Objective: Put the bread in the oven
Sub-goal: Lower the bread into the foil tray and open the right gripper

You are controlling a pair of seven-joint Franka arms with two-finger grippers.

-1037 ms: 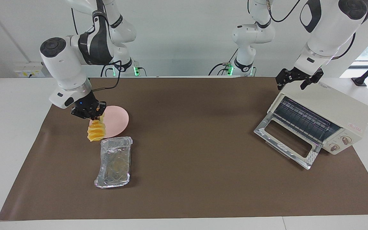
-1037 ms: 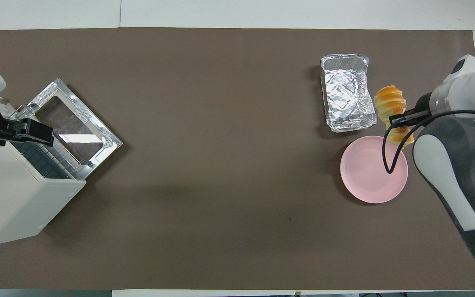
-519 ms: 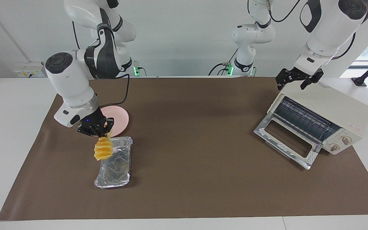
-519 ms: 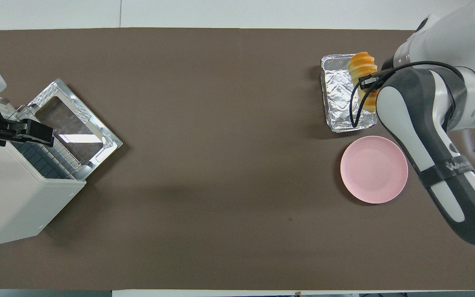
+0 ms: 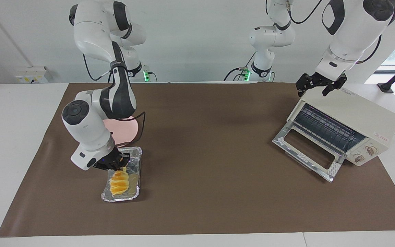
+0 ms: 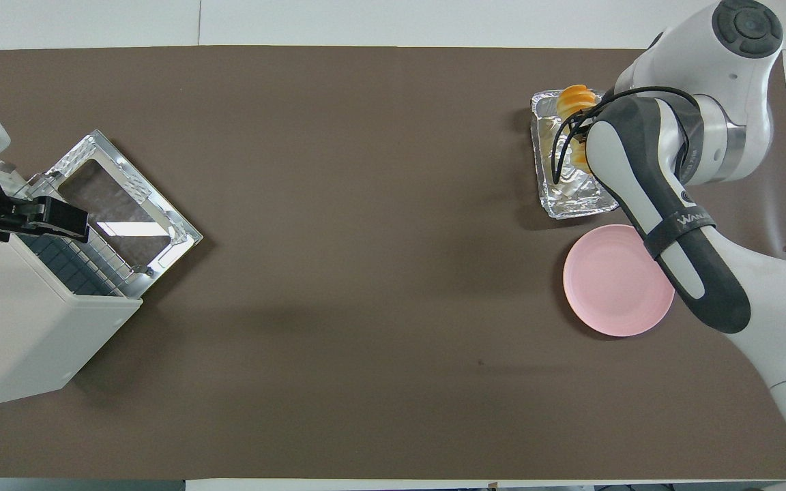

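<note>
The yellow-orange ridged bread (image 5: 119, 181) is held just above the silver foil tray (image 5: 136, 153), at the tray's end farther from the robots. My right gripper (image 5: 116, 165) is shut on the bread's middle, low over the tray. In the overhead view the bread (image 6: 574, 99) shows over the tray (image 6: 570, 201), and the arm hides the gripper. The cream-white oven (image 5: 351, 120) stands at the left arm's end of the table with its glass door (image 5: 307, 151) dropped open and its rack showing. My left gripper (image 5: 313, 90) waits, open, just above the oven's top edge.
A round pink plate (image 5: 129, 132) sits beside the foil tray, nearer to the robots, partly covered by my right arm. The oven (image 6: 24, 327) and its open door (image 6: 120, 211) face the table's middle. A brown mat (image 5: 211, 164) covers the table.
My right gripper carried the bread from over the pink plate's edge to the foil tray and is lowering it toward the tray. The left arm has not moved.
</note>
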